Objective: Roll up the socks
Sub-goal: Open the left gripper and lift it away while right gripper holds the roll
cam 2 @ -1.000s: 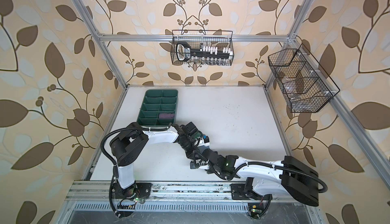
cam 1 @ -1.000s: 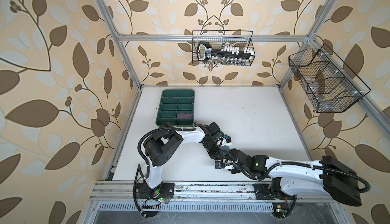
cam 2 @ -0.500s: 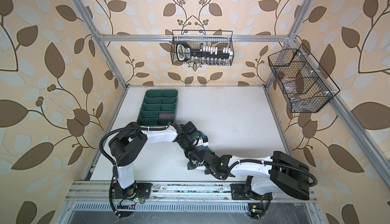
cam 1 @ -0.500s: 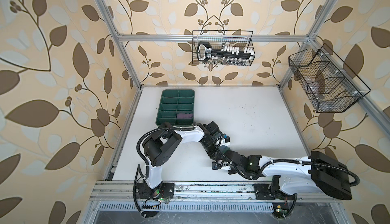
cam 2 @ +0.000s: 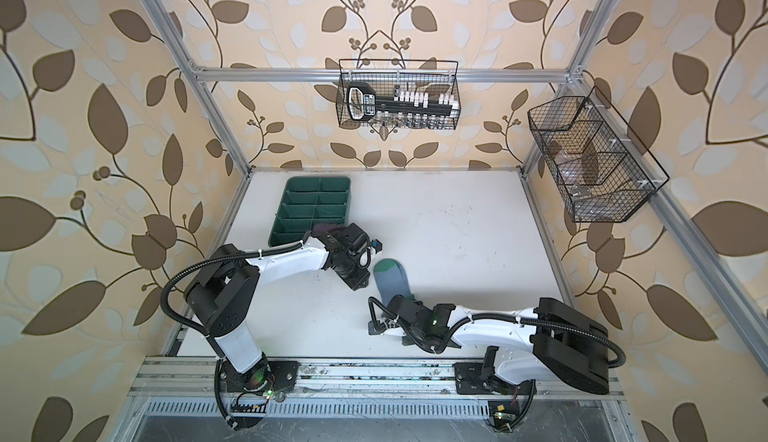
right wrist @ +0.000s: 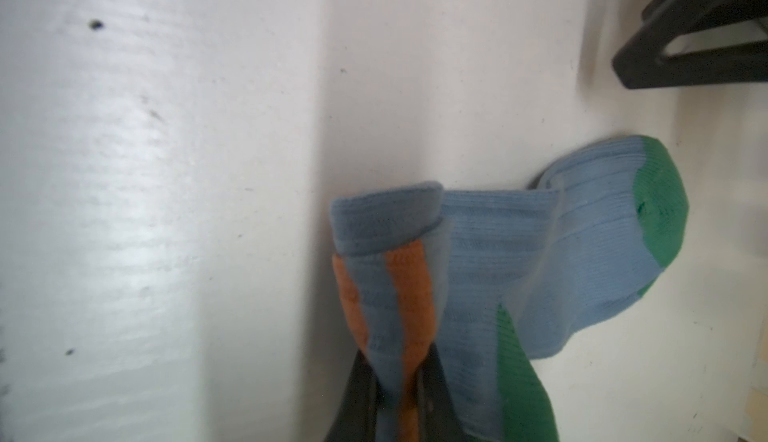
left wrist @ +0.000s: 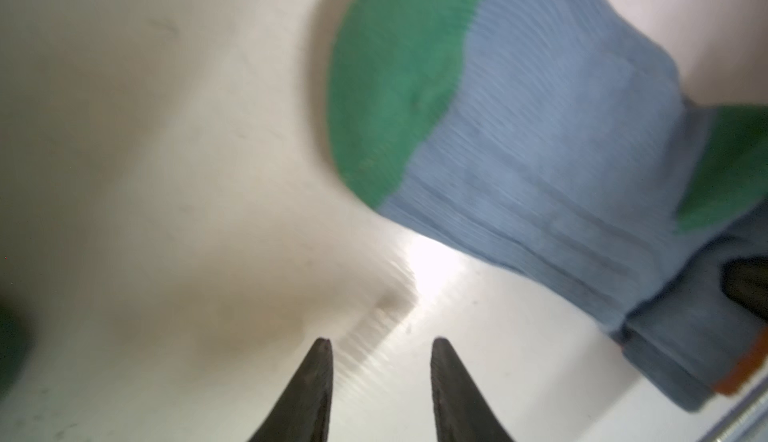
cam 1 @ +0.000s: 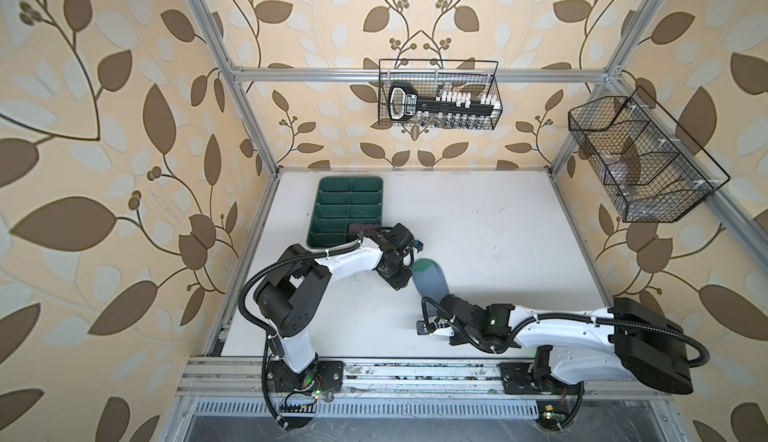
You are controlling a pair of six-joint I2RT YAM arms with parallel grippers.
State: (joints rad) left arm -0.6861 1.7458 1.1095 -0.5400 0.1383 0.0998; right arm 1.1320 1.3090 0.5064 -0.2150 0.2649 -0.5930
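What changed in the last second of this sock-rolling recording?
The left claw opened and drew back toward the green tray, uncovering the grey-blue sock. The right claw closed on its orange-striped cuff, barely shifting. The tray and the purple sock in it stayed put.

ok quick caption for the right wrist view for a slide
Right gripper pinching the orange-striped cuff of the grey-blue sock on the white table.
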